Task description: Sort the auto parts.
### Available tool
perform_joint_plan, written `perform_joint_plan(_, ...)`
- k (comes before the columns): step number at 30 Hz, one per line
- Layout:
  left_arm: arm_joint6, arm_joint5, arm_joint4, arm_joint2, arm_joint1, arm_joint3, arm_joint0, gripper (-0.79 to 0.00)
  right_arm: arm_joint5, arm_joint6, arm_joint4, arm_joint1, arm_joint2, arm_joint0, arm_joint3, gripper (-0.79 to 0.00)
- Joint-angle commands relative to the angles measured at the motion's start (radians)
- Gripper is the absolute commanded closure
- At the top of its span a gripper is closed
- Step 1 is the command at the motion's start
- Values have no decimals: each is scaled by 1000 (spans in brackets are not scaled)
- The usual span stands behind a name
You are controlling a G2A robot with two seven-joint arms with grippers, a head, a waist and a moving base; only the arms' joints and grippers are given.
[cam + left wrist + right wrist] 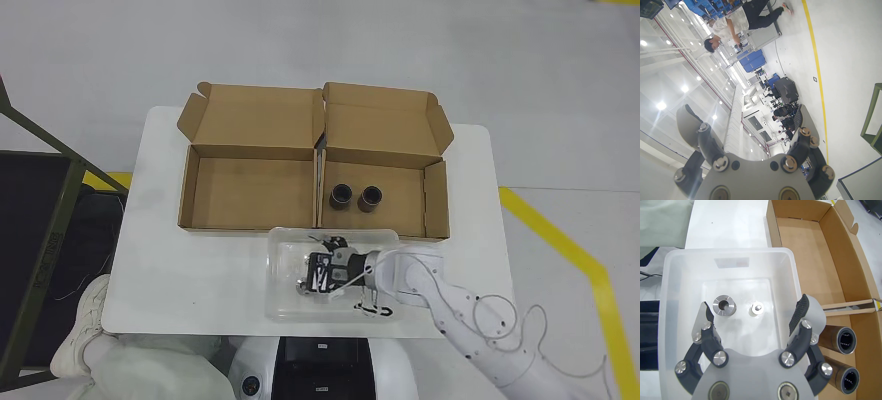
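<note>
Two parts, a thick silver metal ring (724, 305) and a small silver flanged stud (757, 308), lie in the clear plastic bin (728, 255) under the right gripper (754, 313), jaws wide; centre over one and descend straight. Left gripper (744, 115): jaws wide too.

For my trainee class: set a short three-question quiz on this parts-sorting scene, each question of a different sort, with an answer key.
1. Count: how many metal parts lie in the clear bin?
2. True or false: the right tool, over the bin, is shut on a part.
3. The two dark cylinders lie: A in the clear bin; B in the cardboard box on the robot's right; C on the bare table.
Key: 1, two: a metal ring and a smaller washer-like piece. 2, false: the right tool is open and holds nothing. 3, B.
</note>
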Motion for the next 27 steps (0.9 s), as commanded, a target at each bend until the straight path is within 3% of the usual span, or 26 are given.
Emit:
perform_joint_plan(1, 0, 0, 0, 0, 0, 0, 0, -785, 4, -2, 2, -2, -4, 4, 7, -720)
perform_joint_plan(3, 0, 0, 0, 0, 0, 0, 0, -785, 9, -4, 3, -4, -4, 7, 13, -671)
perform_joint_plan(7, 0, 0, 0, 0, 0, 0, 0, -785, 15, -1, -1, -5, 0, 10, 14, -468)
perform_joint_plan(27, 0, 0, 0, 0, 0, 0, 0, -785, 32, -4, 5, -23, -23, 31, 117, -385)
